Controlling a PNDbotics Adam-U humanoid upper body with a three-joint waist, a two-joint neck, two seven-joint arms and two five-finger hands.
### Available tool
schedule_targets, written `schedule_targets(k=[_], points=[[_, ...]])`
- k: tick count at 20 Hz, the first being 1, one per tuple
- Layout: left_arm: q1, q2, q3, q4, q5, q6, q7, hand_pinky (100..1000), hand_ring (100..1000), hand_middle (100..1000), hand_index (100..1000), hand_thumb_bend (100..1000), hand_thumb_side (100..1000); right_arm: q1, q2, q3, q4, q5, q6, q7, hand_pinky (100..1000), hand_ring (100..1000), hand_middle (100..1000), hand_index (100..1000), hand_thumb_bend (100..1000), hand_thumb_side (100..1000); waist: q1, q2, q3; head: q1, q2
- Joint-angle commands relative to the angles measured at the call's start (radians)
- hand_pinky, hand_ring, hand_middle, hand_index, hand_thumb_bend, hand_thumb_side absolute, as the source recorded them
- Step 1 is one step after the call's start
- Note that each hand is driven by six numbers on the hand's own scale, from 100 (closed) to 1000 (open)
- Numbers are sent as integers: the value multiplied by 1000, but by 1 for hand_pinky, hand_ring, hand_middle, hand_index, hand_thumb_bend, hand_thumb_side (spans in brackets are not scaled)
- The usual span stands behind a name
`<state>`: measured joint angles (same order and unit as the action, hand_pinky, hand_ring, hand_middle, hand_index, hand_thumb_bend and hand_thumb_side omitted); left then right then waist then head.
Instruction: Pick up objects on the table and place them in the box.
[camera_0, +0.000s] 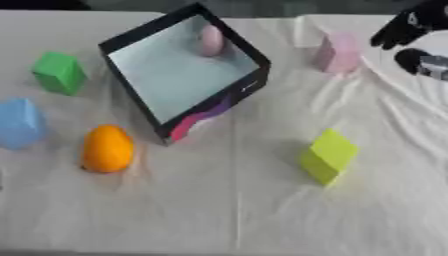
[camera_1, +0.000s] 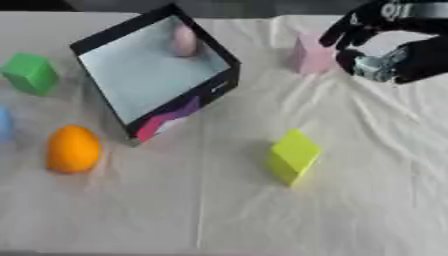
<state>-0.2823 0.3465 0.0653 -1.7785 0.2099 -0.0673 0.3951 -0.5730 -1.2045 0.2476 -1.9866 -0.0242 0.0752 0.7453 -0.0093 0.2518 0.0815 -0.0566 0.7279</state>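
Observation:
A black box (camera_0: 216, 106) with a pale blue floor stands tilted at the upper middle of the white-clothed table. A pink rounded object (camera_0: 210, 40) lies in its far corner. Just right of the box stands a pink block (camera_0: 337, 52). My right hand (camera_1: 411, 55) hovers at the top right, close beside the pink block, open, with its fingers (camera_1: 350, 30) hanging toward the block and nothing held. A yellow-green block (camera_0: 328, 156) sits at the right of the middle. An orange egg shape (camera_0: 108, 148), a blue block (camera_0: 19, 122) and a green block (camera_0: 59, 72) lie to the left of the box. My left hand does not show.
The white cloth (camera_0: 236, 210) is wrinkled, with a seam running down its middle. The table's front edge shows along the bottom of the views.

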Motion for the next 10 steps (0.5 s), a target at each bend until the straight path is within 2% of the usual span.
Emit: schedule_targets(k=[1,5,10], points=[[-10,35,-1,-9,-3,0,-6,821,766,795,808,179,711,-17,-48,15,-13,40,-34,76,870,855,834,878,100,713,-14,-16,1,-4,-7],[-11,35,-4,-9,-1,0,-9,821,767,796,808,179,712,-6,-56,45,-13,87,-70,123,873,863,841,885,166,727,-15,-15,3,-6,-8],[-11,37,-9,-8,0,2,-13,821,768,796,808,175,715,5,-62,73,-13,171,-152,153,875,870,847,894,289,683,-15,-13,2,-9,-6]])
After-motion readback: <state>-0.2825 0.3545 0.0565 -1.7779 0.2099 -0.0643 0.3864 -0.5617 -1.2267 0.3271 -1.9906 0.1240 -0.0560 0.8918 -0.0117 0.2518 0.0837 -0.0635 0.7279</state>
